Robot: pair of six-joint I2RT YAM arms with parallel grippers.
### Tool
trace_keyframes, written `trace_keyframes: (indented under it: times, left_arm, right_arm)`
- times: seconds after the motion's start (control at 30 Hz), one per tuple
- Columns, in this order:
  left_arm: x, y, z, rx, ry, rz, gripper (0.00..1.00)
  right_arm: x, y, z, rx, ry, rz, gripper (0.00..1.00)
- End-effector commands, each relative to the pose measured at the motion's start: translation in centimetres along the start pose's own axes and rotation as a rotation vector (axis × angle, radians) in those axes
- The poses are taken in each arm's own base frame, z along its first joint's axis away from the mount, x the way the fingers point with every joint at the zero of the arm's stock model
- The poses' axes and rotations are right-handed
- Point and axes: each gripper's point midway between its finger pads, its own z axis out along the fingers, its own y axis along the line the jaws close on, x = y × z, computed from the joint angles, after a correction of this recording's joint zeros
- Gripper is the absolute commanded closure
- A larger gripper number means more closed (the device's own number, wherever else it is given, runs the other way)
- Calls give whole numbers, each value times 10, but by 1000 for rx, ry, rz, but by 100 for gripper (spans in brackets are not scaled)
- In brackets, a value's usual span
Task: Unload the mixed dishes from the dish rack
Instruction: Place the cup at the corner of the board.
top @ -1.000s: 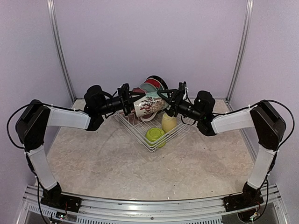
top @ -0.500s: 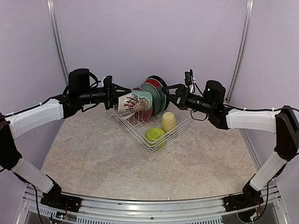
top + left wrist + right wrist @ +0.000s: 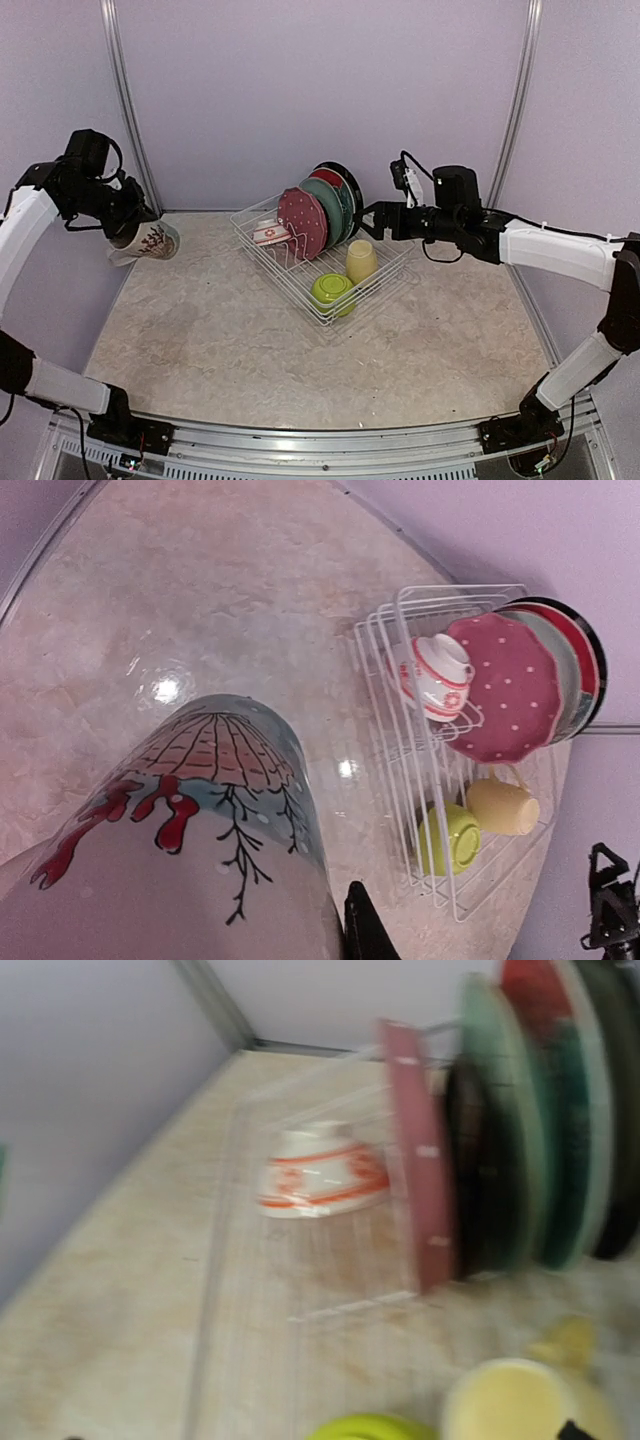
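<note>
The speckled table (image 3: 250,360) is carrying the dish rack (image 3: 324,318), which is sitting cornerwise past the middle, one corner pointing toward the arm bases. In that near corner the lime green bowl (image 3: 332,290) is lying. The pale yellow cup (image 3: 361,262) is sitting just behind it and to the right, inside the wires.

Farther back, on the left side, the left arm is reaching out toward the left wall. The left gripper (image 3: 128,232) is clenched on the rim of the patterned mug (image 3: 150,241), holding it tilted and high over the table, well apart from the rack. The mug is not touching the table. In the left wrist view one of its black fingers (image 3: 362,932) is lying against the mug's wall.

In the left part of the rack the small red-and-white bowl (image 3: 268,234) is resting upside down among the wires, just beside the pink dotted plate (image 3: 303,222). That plate is standing on edge at the front of a row. The teal plate (image 3: 328,203) is standing behind it, then the red plate (image 3: 322,177), then the dark plate (image 3: 348,185) at the far end.

The right gripper (image 3: 372,220) is hovering just beside this row, over the rack's far right edge. Its jaws are spread wide with nothing between them. The right wrist view is blurred.
</note>
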Motion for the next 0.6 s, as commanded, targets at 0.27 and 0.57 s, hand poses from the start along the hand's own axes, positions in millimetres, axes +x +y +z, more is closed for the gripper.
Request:
trace_keyframes:
  times: [0.27,0.57]
  left_arm:
    - [-53,116,102,-479,146,65,100]
    - [-71,150,158,-538,202,75,100]
  right_arm:
    - [-5,-62,-27,453,123,-157,0]
    - [-6,-74,-25,666,121,-258,0]
